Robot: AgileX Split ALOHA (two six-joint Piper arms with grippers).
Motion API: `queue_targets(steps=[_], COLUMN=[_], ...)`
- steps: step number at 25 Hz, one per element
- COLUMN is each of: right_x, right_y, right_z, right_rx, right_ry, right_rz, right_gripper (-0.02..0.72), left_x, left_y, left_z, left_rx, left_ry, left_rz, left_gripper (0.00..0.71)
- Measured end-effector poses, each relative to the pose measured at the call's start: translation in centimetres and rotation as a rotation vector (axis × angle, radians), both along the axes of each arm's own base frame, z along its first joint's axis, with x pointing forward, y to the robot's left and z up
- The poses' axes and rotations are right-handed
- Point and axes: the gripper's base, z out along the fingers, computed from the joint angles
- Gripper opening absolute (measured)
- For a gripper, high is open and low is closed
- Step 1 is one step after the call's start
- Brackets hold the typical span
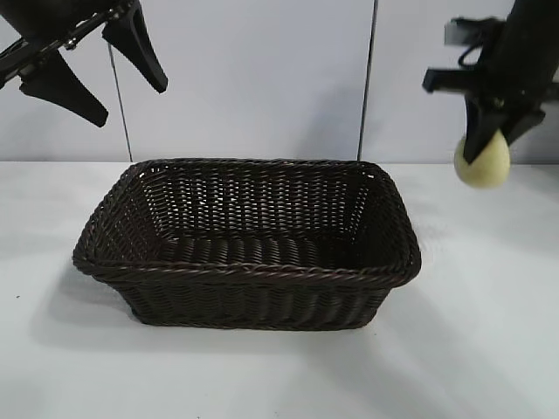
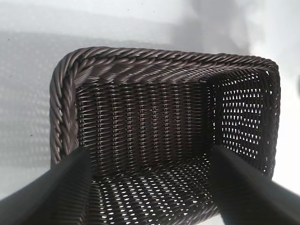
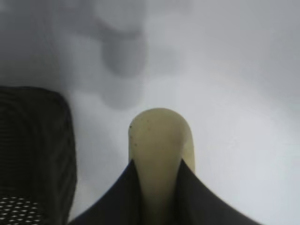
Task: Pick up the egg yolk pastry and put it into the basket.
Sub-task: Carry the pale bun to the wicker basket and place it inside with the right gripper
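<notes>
The pale yellow egg yolk pastry (image 1: 482, 161) hangs in the air at the right, above the table and to the right of the basket. My right gripper (image 1: 486, 140) is shut on it, one dark finger on each side; the right wrist view shows the pastry (image 3: 159, 145) edge-on between the two fingers. The dark brown woven basket (image 1: 249, 275) stands in the middle of the table with nothing inside. My left gripper (image 1: 96, 74) hangs open high at the upper left; its wrist view looks down into the basket (image 2: 93, 63) between the spread fingers.
The white tabletop (image 1: 489, 332) surrounds the basket on all sides. A pale panelled wall (image 1: 262, 78) closes off the back. A corner of the basket (image 3: 33, 140) shows in the right wrist view, beside the held pastry.
</notes>
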Motion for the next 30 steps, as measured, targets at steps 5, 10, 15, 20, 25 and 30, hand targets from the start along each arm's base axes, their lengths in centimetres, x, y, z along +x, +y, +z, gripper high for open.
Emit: queue_targets(steps=[5,10,15,20,25,30], right_x=[-0.5,-1.9,-4.2,-5.5,-4.6,-3.5], right_y=[2.8,8.2,13.7,17.1,18.4,19.0], right_z=[0.0,0.0,0.0,-0.4,-3.9,-7.8], right_rx=[-0.002,-0.001,0.003,0.011,-0.014,-0.042], right_ry=[0.004,0.004,0.004,-0.016,0.057,0.133], right_rz=[0.08,0.215,0.359,0.421,0.43,0.428], right_gripper=[0.096,0.096,0.096,0.096,0.096,0.148], left_x=[0.0,0.0,0.0,0.0,0.0,0.0], left_y=[0.0,0.0,0.0,0.0,0.0,0.0], left_z=[0.0,0.0,0.0,0.0,0.0,0.0], left_rx=[0.0,0.0,0.0,0.0,0.0,0.0], left_ry=[0.0,0.0,0.0,0.0,0.0,0.001], left_rz=[0.0,0.0,0.0,0.0,-0.001,-0.002], left_gripper=[0.515,0.515,0.515,0.514,0.514,0.514])
